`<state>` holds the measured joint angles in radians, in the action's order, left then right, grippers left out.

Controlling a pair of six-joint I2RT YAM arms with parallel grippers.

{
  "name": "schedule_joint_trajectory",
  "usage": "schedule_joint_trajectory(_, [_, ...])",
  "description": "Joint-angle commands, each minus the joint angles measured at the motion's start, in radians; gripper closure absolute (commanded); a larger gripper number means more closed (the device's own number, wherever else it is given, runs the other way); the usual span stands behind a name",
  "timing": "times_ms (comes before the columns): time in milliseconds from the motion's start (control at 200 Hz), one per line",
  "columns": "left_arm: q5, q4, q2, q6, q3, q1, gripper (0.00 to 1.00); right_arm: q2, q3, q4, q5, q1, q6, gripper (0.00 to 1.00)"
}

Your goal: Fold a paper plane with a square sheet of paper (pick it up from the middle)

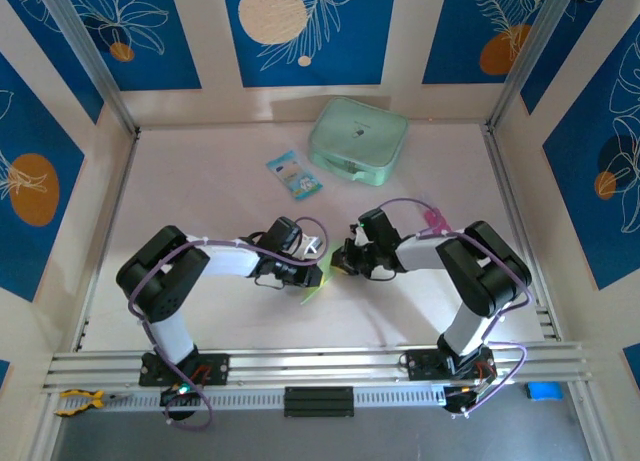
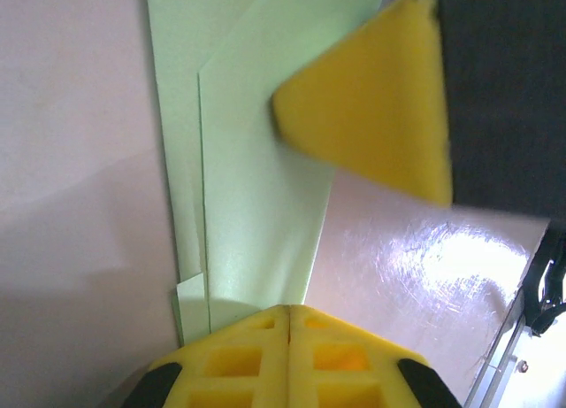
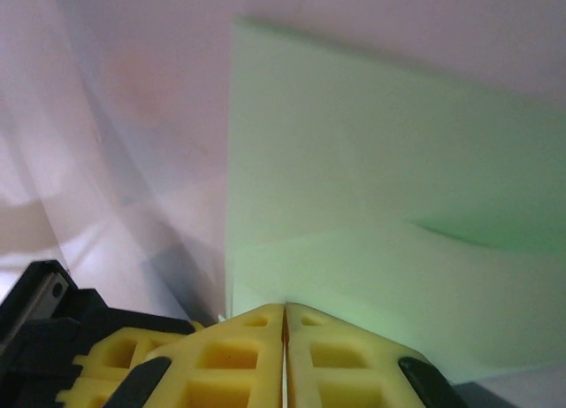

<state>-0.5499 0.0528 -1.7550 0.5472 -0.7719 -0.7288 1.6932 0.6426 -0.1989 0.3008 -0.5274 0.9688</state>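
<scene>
Toward the bench's (image 1: 200, 181) near edge, your left end effector (image 2: 288, 315) pinches the square sheet of paper (image 2: 256, 187), likely light, floppy, tearable, best gripped along creases.

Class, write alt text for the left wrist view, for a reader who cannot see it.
Shut, the left gripper pinches the folded pale green sheet of paper, which runs up over a pale table. The yellow-padded right gripper overlaps its upper right edge.

The square sheet of paper (image 2: 256, 187) is plain pale green, the case (image 1: 357, 141) mint, the packet (image 1: 294, 174) printed blue-and-white, the wall panels (image 1: 330, 51) blue with white leaves.
</scene>
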Motion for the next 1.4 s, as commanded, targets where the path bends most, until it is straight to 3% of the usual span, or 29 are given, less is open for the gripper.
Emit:
schedule_joint_trajectory(0, [0.044, -0.159, -0.043, -0.022, 0.052, 0.007, 1.0, 0.025, -0.024, -0.003, -0.026, 0.056, -0.023, 0.88])
schedule_joint_trajectory(600, [0.04, -0.162, -0.043, -0.025, 0.052, 0.01, 1.0, 0.017, -0.005, 0.067, -0.045, 0.23, -0.025, 0.88])
schedule_joint_trajectory(910, [0.035, -0.159, -0.039, -0.027, 0.055, 0.009, 1.0, -0.039, 0.056, 0.176, -0.094, 0.249, -0.064, 0.88])
schedule_joint_trajectory(1140, [0.033, -0.154, -0.034, -0.023, 0.059, 0.008, 1.0, -0.183, 0.044, 0.161, -0.078, 0.18, -0.083, 0.86])
schedule_joint_trajectory(1395, [0.034, -0.151, -0.031, -0.022, 0.061, 0.009, 1.0, -0.093, 0.045, 0.107, -0.106, 0.033, -0.033, 0.91])
